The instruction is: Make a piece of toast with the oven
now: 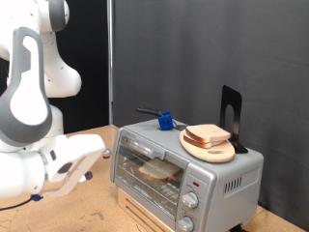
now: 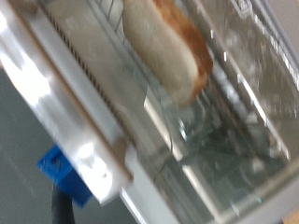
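The silver-grey oven [image 1: 232,174] stands at the exterior view's right, with knobs down its right front. One pale slice of bread with a brown crust [image 1: 159,171] lies on the wire rack inside; it also shows in the wrist view [image 2: 168,42] behind the oven's silver front bar [image 2: 79,117]. More toast [image 1: 208,134] lies on a round wooden plate [image 1: 210,152] on top of the oven. My gripper [image 1: 95,151] hangs low to the left of the oven front, apart from it. Its fingers do not show clearly in either view, and nothing shows between them.
A small blue object [image 1: 166,121] with a dark handle sits on the oven top; it also shows in the wrist view [image 2: 64,174]. A black stand [image 1: 230,116] rises behind the plate. The oven rests on a wooden table [image 1: 92,208]. Black curtains hang behind.
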Robot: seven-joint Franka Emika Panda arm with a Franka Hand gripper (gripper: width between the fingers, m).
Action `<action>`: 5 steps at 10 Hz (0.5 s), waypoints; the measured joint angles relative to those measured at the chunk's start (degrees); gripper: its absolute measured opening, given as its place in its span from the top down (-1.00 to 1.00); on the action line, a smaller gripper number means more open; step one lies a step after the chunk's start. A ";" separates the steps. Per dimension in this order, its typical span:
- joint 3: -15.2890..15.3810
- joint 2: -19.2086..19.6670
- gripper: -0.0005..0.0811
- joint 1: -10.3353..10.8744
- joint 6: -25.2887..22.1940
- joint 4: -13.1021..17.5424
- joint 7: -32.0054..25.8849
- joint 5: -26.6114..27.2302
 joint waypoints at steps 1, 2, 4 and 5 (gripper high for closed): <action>0.58 0.01 -0.68 0.00 2.48 0.05 -0.01 1.07; 1.19 0.05 -0.68 -0.02 4.57 0.31 -0.01 1.98; 2.35 0.36 -0.68 -0.14 5.81 1.51 -0.03 2.52; 2.66 0.63 -0.68 -0.33 5.80 1.97 -0.07 2.52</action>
